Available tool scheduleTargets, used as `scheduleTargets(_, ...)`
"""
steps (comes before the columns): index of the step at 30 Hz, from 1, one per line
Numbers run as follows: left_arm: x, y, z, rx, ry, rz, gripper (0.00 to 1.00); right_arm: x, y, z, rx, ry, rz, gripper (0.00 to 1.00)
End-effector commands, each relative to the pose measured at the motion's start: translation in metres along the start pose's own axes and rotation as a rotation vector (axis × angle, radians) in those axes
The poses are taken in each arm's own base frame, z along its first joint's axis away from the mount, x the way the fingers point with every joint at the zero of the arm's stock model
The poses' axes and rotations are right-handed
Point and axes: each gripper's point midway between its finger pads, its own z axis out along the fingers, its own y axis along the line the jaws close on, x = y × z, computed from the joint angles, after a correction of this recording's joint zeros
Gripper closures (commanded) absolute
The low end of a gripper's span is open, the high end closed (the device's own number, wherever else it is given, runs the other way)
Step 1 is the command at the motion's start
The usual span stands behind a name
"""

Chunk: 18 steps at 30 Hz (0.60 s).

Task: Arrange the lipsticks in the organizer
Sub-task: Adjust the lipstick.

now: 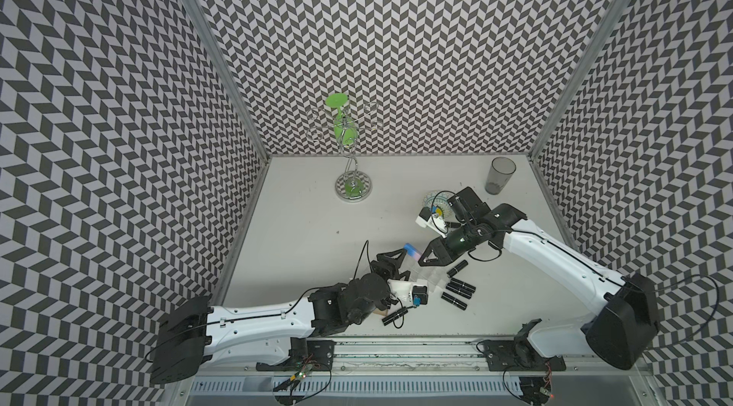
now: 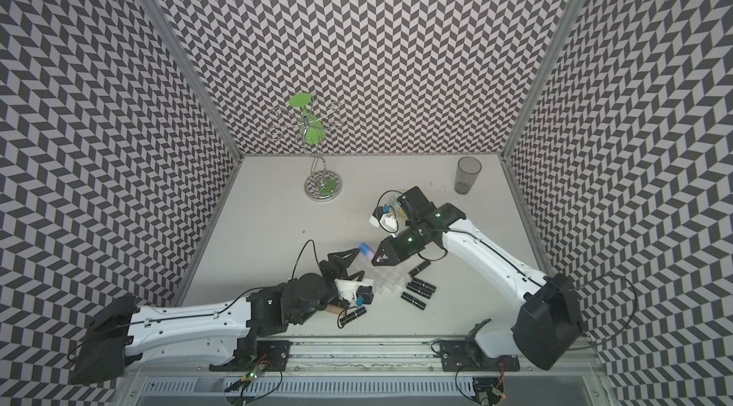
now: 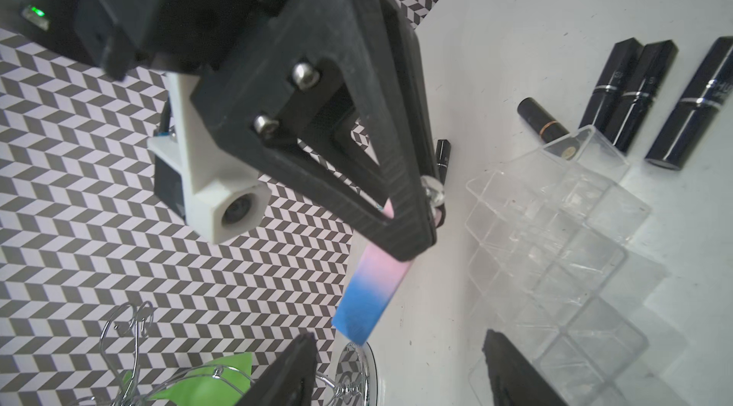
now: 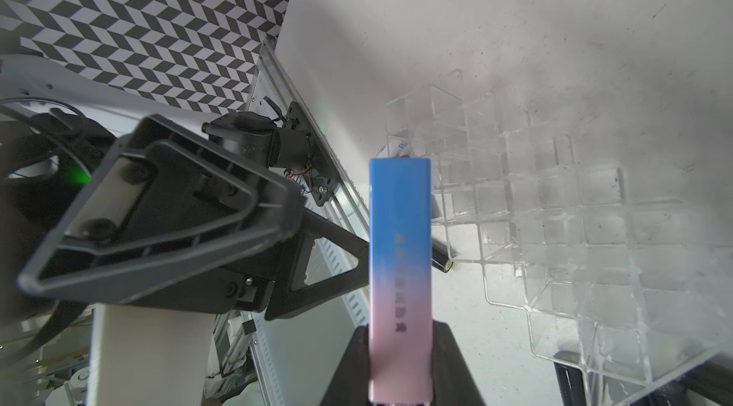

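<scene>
Your right end effector (image 4: 400,368) is pinching the blue-pink lipstick (image 4: 400,249) by its pink end, with the blue end sticking out free. In both top views the tube hangs over the counter (image 1: 301,233), just beside the far edge of the organizer (image 1: 426,277).

Your left end effector (image 3: 398,338) has its jaws spread with nothing between them, and its fingers (image 3: 295,364) sit near the tube's blue end.

The organizer is a clear stepped rack of square cells and stands between the two arms.

Just beside the rack on your right arm's side, several black lipsticks (image 1: 460,287) lie flat on the counter. One more black tube (image 1: 394,316) lies by your left wrist.

Further back stand a grey tumbler (image 1: 500,176) and a wire stand (image 1: 353,186). A patterned bowl (image 1: 436,200) is partly hidden under your right arm.
</scene>
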Motion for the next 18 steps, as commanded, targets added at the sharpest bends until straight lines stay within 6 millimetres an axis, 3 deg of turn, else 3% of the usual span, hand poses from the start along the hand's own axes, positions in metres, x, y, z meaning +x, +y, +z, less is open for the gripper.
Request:
scheduleTargets(1, -0.013, 0.003, 0.007, 0.036, -0.019, 0.019, 0.33, -0.001, 0.014, 0.012, -0.048, 0.015, -0.045, 0.96)
scheduleTargets(5, 0.002, -0.003, 0.021, 0.1, 0.074, 0.017, 0.4, 0.007, 0.015, 0.021, -0.03, 0.075, -0.056, 0.96)
scheduleTargets(12, 0.001, -0.006, 0.011, 0.126, 0.035, -0.002, 0.47, 0.005, 0.005, 0.022, 0.019, 0.072, -0.043, 0.97)
scheduleTargets(18, 0.011, -0.016, 0.021, 0.153, 0.093, 0.02, 0.51, 0.008, 0.006, 0.023, 0.006, 0.079, -0.039, 0.97)
